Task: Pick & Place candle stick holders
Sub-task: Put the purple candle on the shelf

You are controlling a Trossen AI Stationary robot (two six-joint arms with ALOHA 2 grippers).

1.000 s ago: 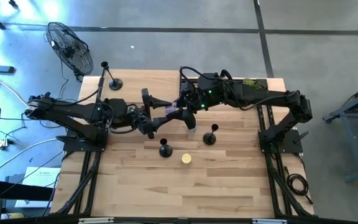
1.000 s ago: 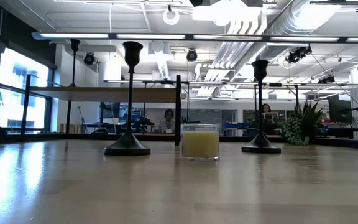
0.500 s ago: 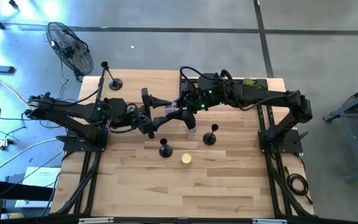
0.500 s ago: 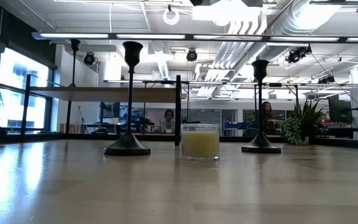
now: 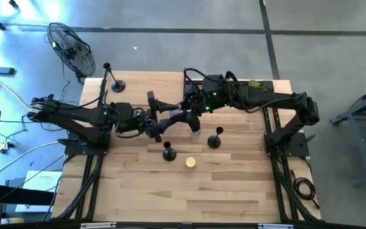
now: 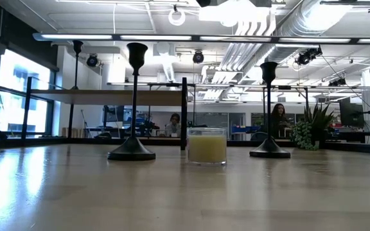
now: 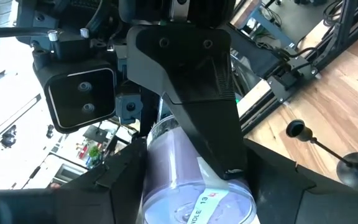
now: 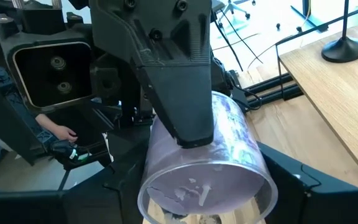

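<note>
Both dark arms meet above the middle of the light wooden table, on its far half. Between them they hold a clear glass jar with pale purple wax inside. The left gripper comes from the left side and the right gripper comes from the right, and the two nearly touch each other.

In the right wrist view, the jar lies on its side between the right arm's own fingers, which press on its glass wall, so this gripper is closed around the jar at middle width. A finger of the other arm lies across the jar from above. In the left wrist view I see the same jar with a white label on it, between the left arm's fingers. They are close to the glass, but I cannot tell if they already grip it.

The three small black candle stick holders stand upright on the table, and no gripper touches them. One holder is near the far left corner. The second holder and the third holder stand nearer the middle, just in front of the grippers and a little apart from each other. A small glass candle with yellow wax stands near the second holder, toward the front edge. In the low view this yellow candle is between two tall holders.

A round black floor fan stands beyond the far left corner.
</note>
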